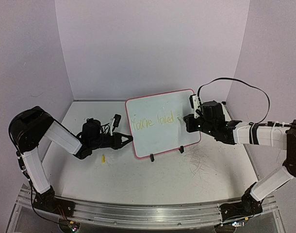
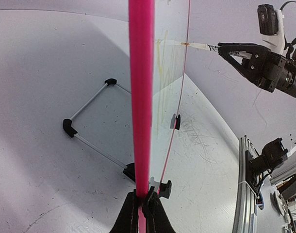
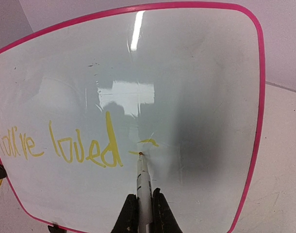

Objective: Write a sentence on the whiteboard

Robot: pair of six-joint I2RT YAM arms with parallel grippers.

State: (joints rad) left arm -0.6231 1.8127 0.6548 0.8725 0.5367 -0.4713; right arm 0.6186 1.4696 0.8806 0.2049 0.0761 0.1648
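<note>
- Near edge: metal rail (image 1: pixel 138 213) carrying both arm bases; white table (image 1: pixel 138 182) beyond it.
- Table, right of centre: patch of grey scratch marks (image 1: pixel 202 158). Left of centre: small yellow piece (image 1: pixel 103 158) lying alone, near the left arm's wrist; cannot tell what it is.
- Whiteboard (image 1: pixel 162 141) stands mid-table, propped near upright and tilted slightly back on a grey metal stand (image 2: pixel 90 103), face towards the arms.
- Left gripper (image 1: pixel 127 141): fingers closed together on the whiteboard's pink left rim, low on that side. Its wrist view looks straight along the rim with the fingertips pinched on it.
- Right gripper (image 3: pixel 144 209): fingers clamped on a thin pale marker (image 3: pixel 142 179), reaching in from the right. The marker's tip is against the board face, about mid-height.
- Sentence (image 3: pixel 60 145): one line of pale yellow handwriting across the left and middle of the board, reading "You're loved". Two short yellow strokes sit just right of the "d", at the marker tip. Right end of the board is unmarked.
- Behind: plain pale walls (image 1: pixel 148 43) on three sides.
</note>
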